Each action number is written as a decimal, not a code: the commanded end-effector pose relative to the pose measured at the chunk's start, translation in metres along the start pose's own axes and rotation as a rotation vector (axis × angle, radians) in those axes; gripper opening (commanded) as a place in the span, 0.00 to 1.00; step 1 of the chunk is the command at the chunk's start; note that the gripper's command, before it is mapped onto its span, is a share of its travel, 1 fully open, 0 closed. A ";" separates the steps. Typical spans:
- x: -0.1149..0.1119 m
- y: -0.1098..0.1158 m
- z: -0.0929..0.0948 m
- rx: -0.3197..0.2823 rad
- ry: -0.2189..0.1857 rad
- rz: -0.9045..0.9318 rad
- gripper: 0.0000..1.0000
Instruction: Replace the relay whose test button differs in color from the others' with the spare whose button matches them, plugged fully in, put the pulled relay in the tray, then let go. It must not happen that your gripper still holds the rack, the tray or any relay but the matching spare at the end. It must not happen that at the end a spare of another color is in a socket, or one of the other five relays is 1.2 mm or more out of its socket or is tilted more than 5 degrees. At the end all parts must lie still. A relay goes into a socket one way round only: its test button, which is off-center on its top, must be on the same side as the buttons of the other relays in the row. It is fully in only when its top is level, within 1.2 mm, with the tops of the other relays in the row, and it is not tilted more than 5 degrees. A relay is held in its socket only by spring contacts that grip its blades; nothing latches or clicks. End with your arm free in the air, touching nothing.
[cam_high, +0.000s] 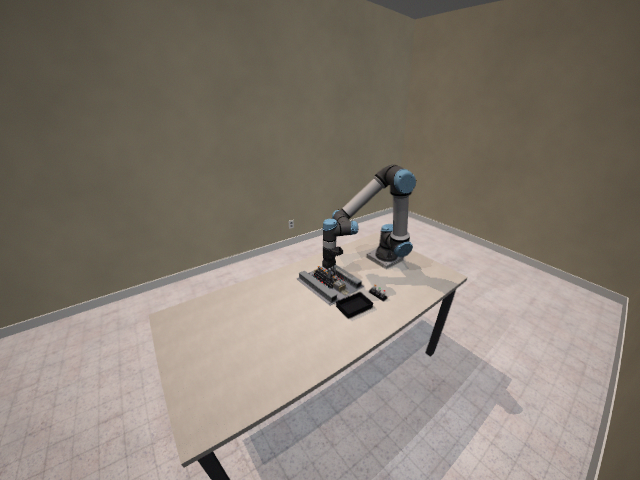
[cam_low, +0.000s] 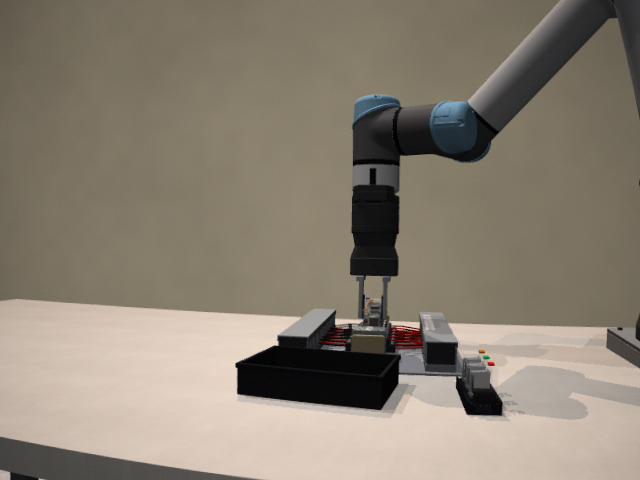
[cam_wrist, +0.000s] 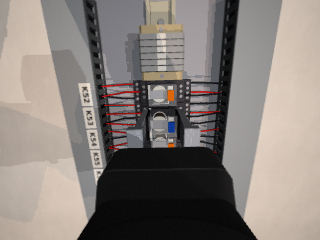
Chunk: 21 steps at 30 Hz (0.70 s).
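My gripper (cam_low: 372, 313) (cam_wrist: 162, 118) points straight down over the relay row and is shut on the relay with the blue button (cam_wrist: 171, 127). That button shows slightly above the neighbouring orange ones in the exterior view, so the relay looks a little raised; its blades are hidden. An orange-button relay (cam_wrist: 159, 94) sits in the end socket beside it. Another orange button (cam_wrist: 171, 145) shows on its other side, partly hidden by the gripper body. Three spares stand in a black holder (cam_low: 483, 408), with orange (cam_low: 481, 351), green (cam_low: 485, 357) and red (cam_low: 491, 363) buttons. The black tray (cam_high: 362, 310) (cam_low: 310, 384) looks empty.
Grey wire ducts (cam_low: 305, 329) (cam_low: 438, 330) flank the row, with red and black wires between. A terminal block (cam_wrist: 161, 52) stands at the row's end, toward the tray. The spare holder is right of the tray in the exterior view.
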<state>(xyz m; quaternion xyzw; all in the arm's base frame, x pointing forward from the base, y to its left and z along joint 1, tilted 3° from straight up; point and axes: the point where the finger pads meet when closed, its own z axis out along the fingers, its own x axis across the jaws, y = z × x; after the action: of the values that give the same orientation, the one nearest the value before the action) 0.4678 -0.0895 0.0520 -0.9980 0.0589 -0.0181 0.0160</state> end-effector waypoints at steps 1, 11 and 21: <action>0.001 0.000 -0.005 -0.001 0.002 0.000 0.00; 0.001 0.000 -0.005 -0.001 0.002 0.000 0.00; 0.001 0.000 -0.011 -0.001 0.002 0.000 0.00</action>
<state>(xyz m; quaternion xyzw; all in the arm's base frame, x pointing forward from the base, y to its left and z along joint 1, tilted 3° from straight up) 0.4677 -0.0899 0.0613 -0.9980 0.0589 -0.0185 0.0157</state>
